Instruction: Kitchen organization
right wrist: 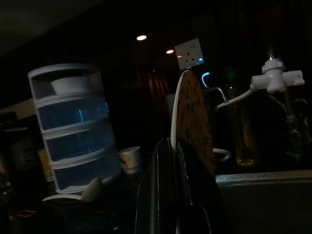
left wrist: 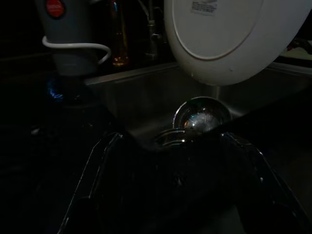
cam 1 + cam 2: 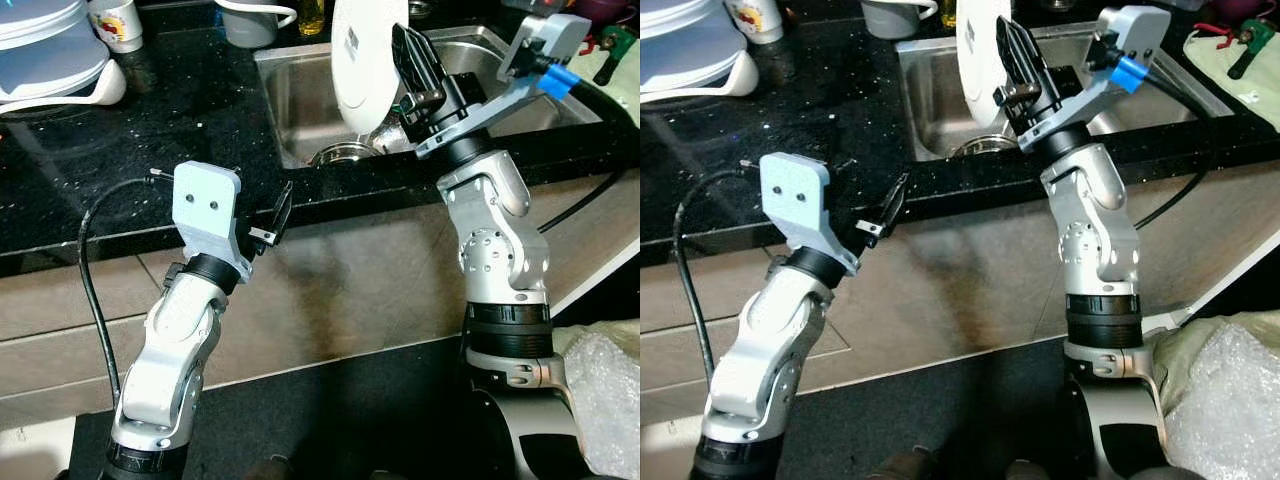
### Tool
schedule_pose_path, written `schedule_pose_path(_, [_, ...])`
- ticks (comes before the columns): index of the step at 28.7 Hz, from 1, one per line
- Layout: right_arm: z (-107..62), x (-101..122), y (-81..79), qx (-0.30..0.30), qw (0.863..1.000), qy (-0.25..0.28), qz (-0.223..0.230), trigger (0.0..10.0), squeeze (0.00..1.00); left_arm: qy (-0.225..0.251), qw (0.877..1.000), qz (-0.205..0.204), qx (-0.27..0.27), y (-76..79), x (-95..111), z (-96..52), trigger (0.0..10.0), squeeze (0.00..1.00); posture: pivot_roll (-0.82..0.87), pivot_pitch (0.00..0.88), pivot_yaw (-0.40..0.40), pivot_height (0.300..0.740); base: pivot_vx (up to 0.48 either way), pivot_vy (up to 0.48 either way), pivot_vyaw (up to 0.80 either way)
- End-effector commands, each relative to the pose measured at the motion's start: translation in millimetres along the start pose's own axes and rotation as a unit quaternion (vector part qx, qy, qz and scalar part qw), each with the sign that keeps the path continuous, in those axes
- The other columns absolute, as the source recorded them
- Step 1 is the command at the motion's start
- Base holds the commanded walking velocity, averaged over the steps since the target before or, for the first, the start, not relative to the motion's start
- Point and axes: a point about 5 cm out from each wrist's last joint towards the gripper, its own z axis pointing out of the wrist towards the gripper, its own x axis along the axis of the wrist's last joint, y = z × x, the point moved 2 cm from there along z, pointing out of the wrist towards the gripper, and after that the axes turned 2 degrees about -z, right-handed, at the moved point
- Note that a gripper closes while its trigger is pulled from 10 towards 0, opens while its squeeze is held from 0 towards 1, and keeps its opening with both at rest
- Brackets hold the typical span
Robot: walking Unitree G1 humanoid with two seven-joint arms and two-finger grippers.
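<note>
Standing on edge over the sink (image 3: 300,100), plate (image 3: 362,60) pinched by right gripper (image 3: 415,65).

head eyes look down at the sink (image 3: 300,110); left wrist camera faces it closely, right one looks past the plate's edge across the counter.

Item: white plate (image 3: 365,55), round, glossy, with a small printed label on its underside. We record it held on edge, upright, above the steel sink (image 3: 300,110), its rim pinched between the two black fingers of the right gripper (image 3: 415,70). In the right wrist view we see its face edge-on, with a brownish patterned surface. Item: steel bowls (image 2: 200,117), shiny, lying in the bottom of the sink beneath the plate; we count at least two rims, nested or overlapping, we cannot tell which.
</note>
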Motion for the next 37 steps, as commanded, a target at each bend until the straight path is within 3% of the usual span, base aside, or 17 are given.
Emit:
schedule_pose_path(1, [-0.3,2.2,-5.5,0.015,1.000,0.004,0.000,10.0,0.00,0.004,1.000,0.006,-0.005,0.9,1.7,-0.6,10.0,0.00,0.05,0.081,-0.034,0.740,0.405,0.000,0.00])
schedule_pose_path(19, [-1.7,-3.2,-7.8,0.021,1.000,-0.012,-0.009,10.0,0.00,0.002,1.000,0.006,-0.003,1.5,0.6,-0.7,10.0,0.00,0.05,0.082,-0.034,0.740,0.393,0.000,0.00])
schedule_pose_path(28, [-2.4,-25.4,4.2,-0.007,0.992,-0.088,-0.086,10.0,0.00,-0.006,1.000,-0.002,0.004,1.3,-2.8,-1.6,10.0,0.00,0.05,0.090,-0.037,0.740,0.000,0.000,0.00])
schedule_pose_path(30, [-2.4,-25.4,4.2,-0.007,0.992,-0.088,-0.086,10.0,0.00,-0.006,1.000,-0.002,0.004,1.3,-2.8,-1.6,10.0,0.00,0.05,0.090,-0.037,0.740,0.000,0.000,0.00])
schedule_pose_path(33, [2.4,-41.1,14.2,0.002,0.974,-0.168,-0.152,10.0,0.00,-0.008,1.000,-0.003,0.010,0.1,-2.9,-3.6,10.0,0.00,0.05,0.100,-0.046,0.740,0.000,0.000,0.00])
schedule_pose_path(36, [3.6,-44.2,18.0,0.001,0.968,-0.186,-0.171,10.0,0.00,-0.009,1.000,-0.002,0.012,-0.4,-3.2,-4.1,10.0,0.00,0.05,0.100,-0.046,0.740,0.000,0.000,0.00])
schedule_pose_path(37, [4.9,-53.5,24.6,0.008,0.947,-0.235,-0.219,10.0,0.00,-0.012,1.000,0.000,0.014,-0.1,-4.0,-5.9,10.0,0.00,0.05,0.113,-0.058,0.740,0.000,0.000,0.00])
